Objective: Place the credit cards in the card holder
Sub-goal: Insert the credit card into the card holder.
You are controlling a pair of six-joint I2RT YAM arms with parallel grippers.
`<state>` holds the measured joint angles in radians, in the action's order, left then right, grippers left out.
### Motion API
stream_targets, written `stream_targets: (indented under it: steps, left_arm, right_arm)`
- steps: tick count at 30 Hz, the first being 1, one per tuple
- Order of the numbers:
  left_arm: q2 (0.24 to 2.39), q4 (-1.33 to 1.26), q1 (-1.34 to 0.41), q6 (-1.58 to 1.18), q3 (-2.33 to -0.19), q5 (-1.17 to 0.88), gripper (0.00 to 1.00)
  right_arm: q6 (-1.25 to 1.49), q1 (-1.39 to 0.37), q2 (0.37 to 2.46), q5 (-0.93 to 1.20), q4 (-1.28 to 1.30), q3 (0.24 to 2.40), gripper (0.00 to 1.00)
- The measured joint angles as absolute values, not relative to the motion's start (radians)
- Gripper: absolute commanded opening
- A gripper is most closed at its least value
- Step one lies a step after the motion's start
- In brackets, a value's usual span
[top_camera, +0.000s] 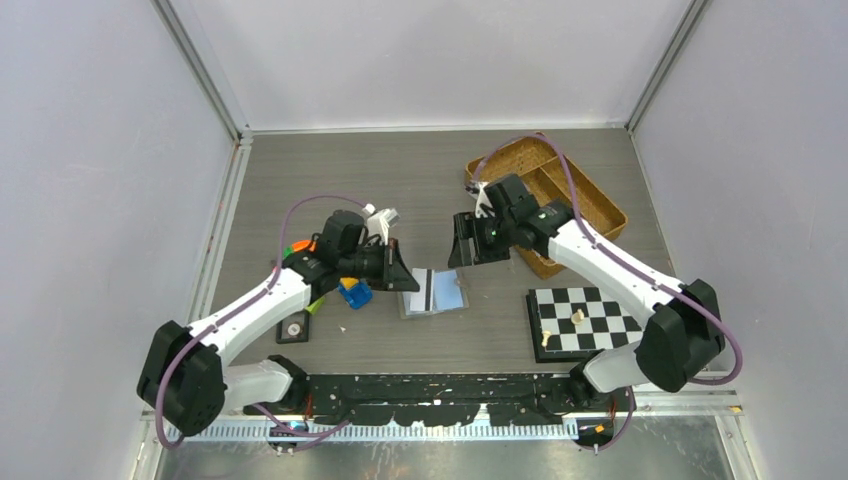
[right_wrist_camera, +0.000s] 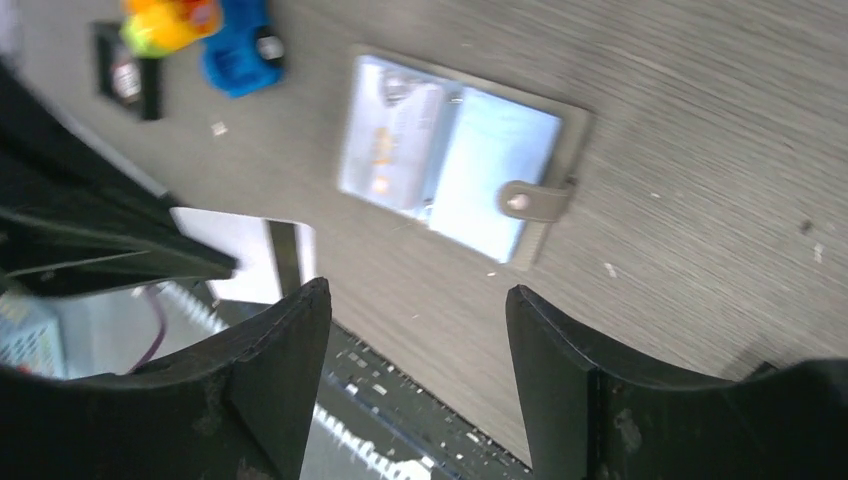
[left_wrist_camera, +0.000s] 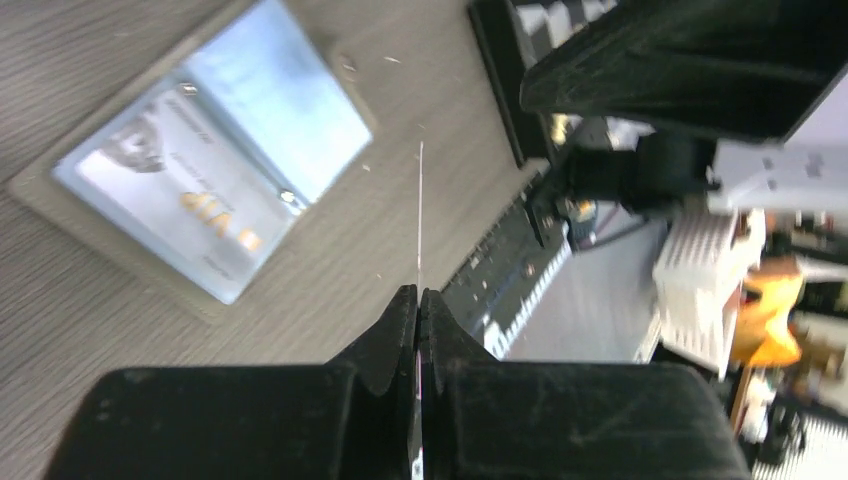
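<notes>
The card holder point(top_camera: 450, 293) lies open on the table between the arms, light blue inside with a grey rim and a snap tab point(right_wrist_camera: 530, 200). One credit card point(right_wrist_camera: 385, 150) sits in its left pocket. My left gripper point(left_wrist_camera: 419, 292) is shut on another credit card point(left_wrist_camera: 420, 200), seen edge-on as a thin white line. In the right wrist view this held card point(right_wrist_camera: 235, 250) is white with a dark stripe and hangs left of the holder. From above, the left gripper point(top_camera: 408, 280) is at the holder's left edge. My right gripper point(right_wrist_camera: 420, 300) stands open and empty, above the holder's far right side point(top_camera: 462, 250).
A wicker basket point(top_camera: 590, 200) stands at the back right, behind the right arm. A chessboard point(top_camera: 585, 320) with a pale piece lies at the front right. A blue toy point(top_camera: 353, 292), orange and green bits point(top_camera: 300, 247) and a black tile with a dial point(top_camera: 293, 328) sit around the left arm.
</notes>
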<state>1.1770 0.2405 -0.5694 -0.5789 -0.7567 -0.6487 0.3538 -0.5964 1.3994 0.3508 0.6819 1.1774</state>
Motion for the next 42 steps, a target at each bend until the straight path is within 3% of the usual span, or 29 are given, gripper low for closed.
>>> stream_targets:
  steps: [14, 18, 23, 28, 42]
  left_arm:
    - [1.343, 0.123, -0.569, -0.748, -0.732, -0.442, 0.00]
    - [1.373, 0.097, -0.569, -0.752, -0.724, -0.433, 0.00]
    - [1.420, 0.077, -0.569, -0.753, -0.720, -0.434, 0.00]
    - [1.458, 0.033, -0.569, -0.765, -0.717, -0.436, 0.00]
    - [1.534, -0.074, -0.569, -0.883, -0.668, -0.461, 0.00]
  right_arm:
    - [0.495, -0.752, 1.598, 0.006, 0.533, 1.069, 0.68]
    - [0.505, -0.770, 1.659, -0.068, 0.533, 1.069, 0.57]
    - [0.524, -0.772, 1.715, -0.141, 0.545, 1.070, 0.30]
    - [0.553, -0.772, 1.735, -0.179, 0.553, 1.073, 0.18]
    - [0.584, -0.772, 1.744, -0.202, 0.556, 1.074, 0.11]
